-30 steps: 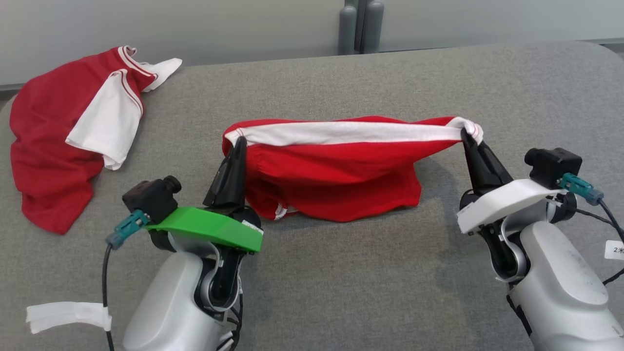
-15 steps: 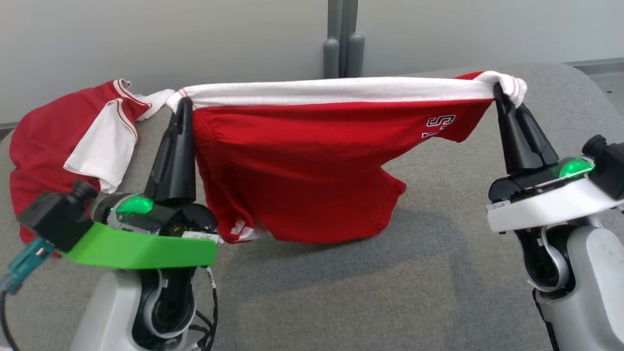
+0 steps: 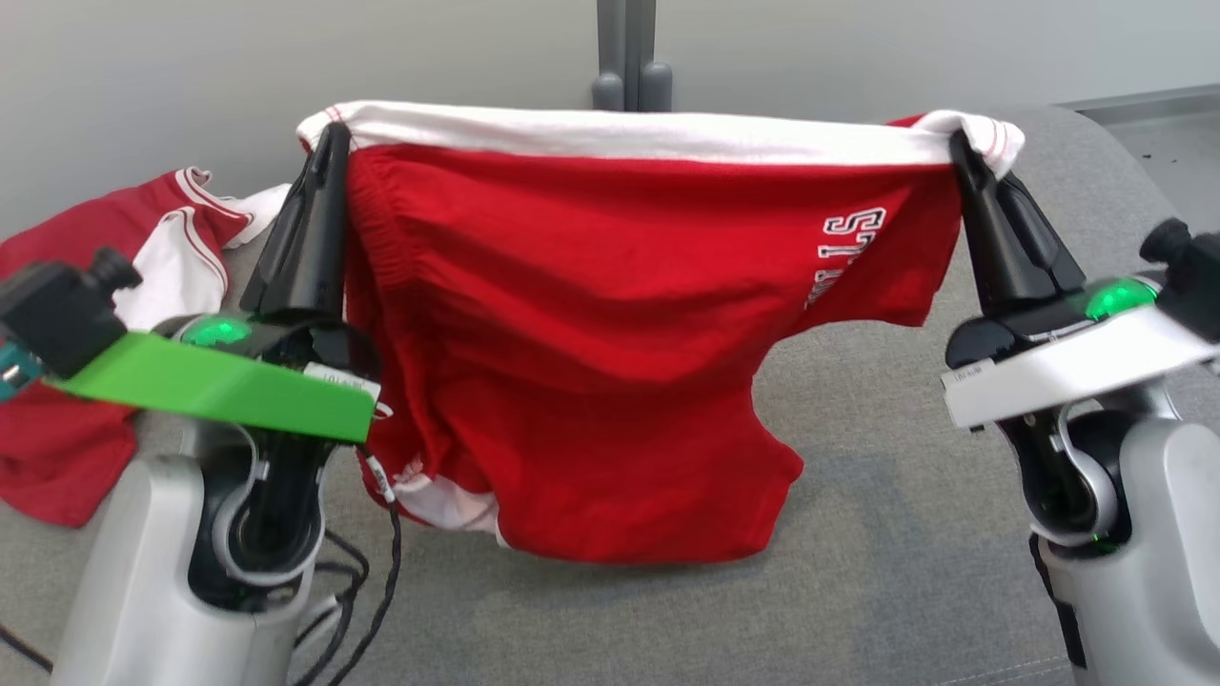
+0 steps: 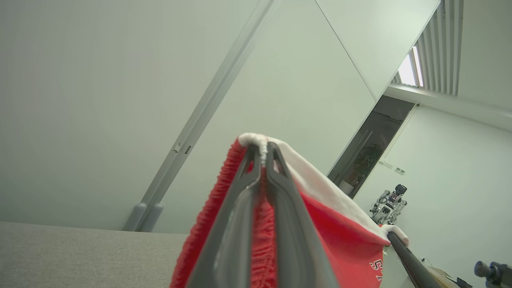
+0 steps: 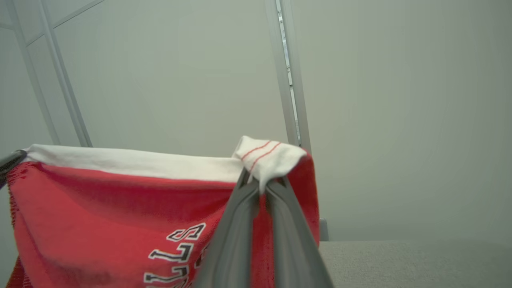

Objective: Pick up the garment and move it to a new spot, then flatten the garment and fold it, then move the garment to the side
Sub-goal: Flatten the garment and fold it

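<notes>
1. One grey fabric-covered table [image 3: 858, 591] fills the scene. Its bare middle and right look like your best landing zone.
2. The garment [image 3: 591, 314], red shorts with a white side stripe, hangs above the table's middle. I cannot tell whether its hem touches.
3. A second red-and-white garment [image 3: 67, 257] lies crumpled at the far left, making two garments. Steer clear of it.
4. There are two end effectors. The left end effector [image 3: 332, 135] pinches the side stripe's waistband end, and the right end effector [image 3: 957, 143] pinches its leg-hem end.
5. Carry both level and evenly spaced, side stripe taut. Land the hem first, then lay the rest down flat.
</notes>
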